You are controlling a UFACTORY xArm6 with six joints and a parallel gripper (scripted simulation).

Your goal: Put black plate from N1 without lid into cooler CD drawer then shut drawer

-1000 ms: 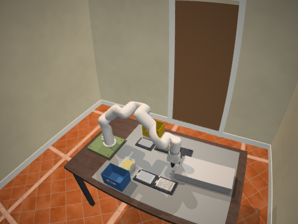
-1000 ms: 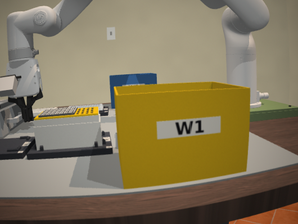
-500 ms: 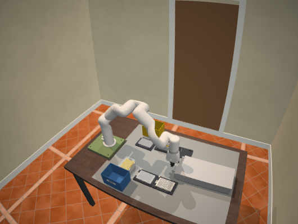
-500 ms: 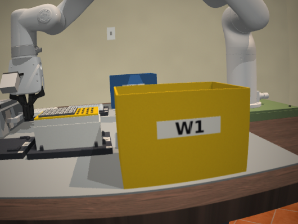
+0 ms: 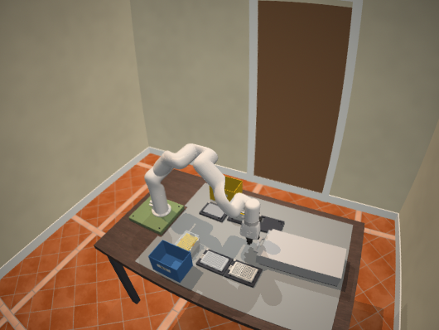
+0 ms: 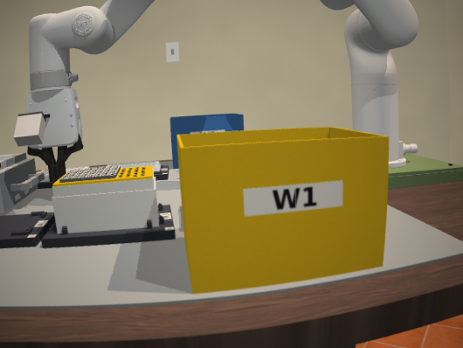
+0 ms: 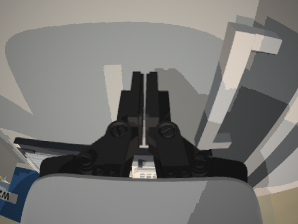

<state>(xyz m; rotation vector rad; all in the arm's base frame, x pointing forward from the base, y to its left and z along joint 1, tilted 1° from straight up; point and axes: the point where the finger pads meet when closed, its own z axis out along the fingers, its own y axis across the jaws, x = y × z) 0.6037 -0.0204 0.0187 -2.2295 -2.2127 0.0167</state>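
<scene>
Wrist view is showing my gripper with its two fingers pressed together and nothing between them, pointing down at the grey mat, and the pale bar handle of the cooler CD is lying just to the right of them. From the top view I am hanging close in front of the cooler's end that faces my base, so I am judging that the step in hand is opening the drawer (the plate is not yet touched). The black plate is sitting in its nest behind my wrist, near the cooler's far corner, as far as I can tell. Next I am needing to bring the closed fingers behind the bar and pull it toward my base, straight, without shifting the housing or touching the white plates beside it.
</scene>
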